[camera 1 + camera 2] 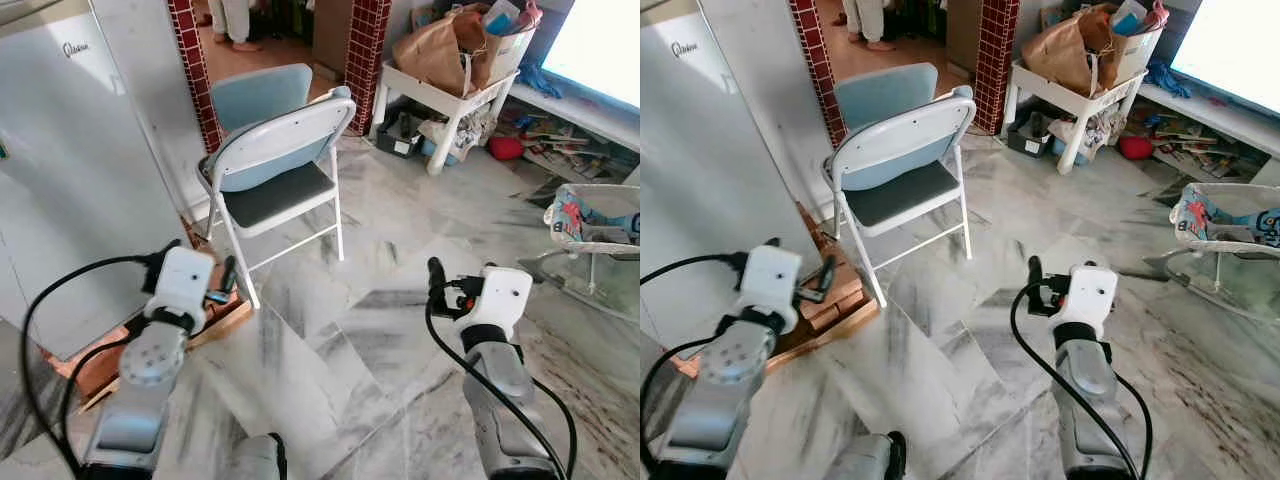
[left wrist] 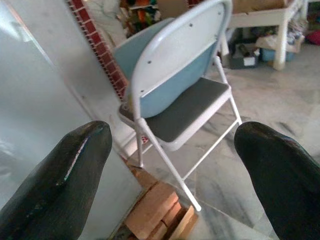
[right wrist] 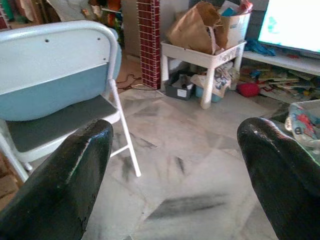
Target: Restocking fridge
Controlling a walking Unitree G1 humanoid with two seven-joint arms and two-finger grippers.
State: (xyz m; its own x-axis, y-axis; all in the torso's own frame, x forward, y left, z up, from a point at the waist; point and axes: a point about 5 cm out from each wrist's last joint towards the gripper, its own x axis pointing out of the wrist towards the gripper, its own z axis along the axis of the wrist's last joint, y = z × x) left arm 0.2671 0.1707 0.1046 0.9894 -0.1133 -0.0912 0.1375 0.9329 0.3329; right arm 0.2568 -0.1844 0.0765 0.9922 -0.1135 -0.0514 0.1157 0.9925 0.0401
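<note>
A pale grey fridge (image 1: 70,170) stands at the left with its door closed and rests on wooden blocks (image 1: 215,312). My left gripper (image 1: 224,280) hovers low beside the fridge's lower corner, pointing toward a folding chair. In the left wrist view its two black fingers (image 2: 65,175) stand wide apart, open and holding nothing. My right gripper (image 1: 436,276) hangs over the marble floor to the right. The right wrist view shows its fingers (image 3: 70,175) spread open around nothing.
A white and blue folding chair (image 1: 275,165) stands just ahead, right of the fridge. Behind it are red brick pillars (image 1: 362,55) and a doorway with a person's feet (image 1: 235,30). A white table (image 1: 440,90) with a paper bag sits far right, and a baby bouncer (image 1: 590,225) is at the right.
</note>
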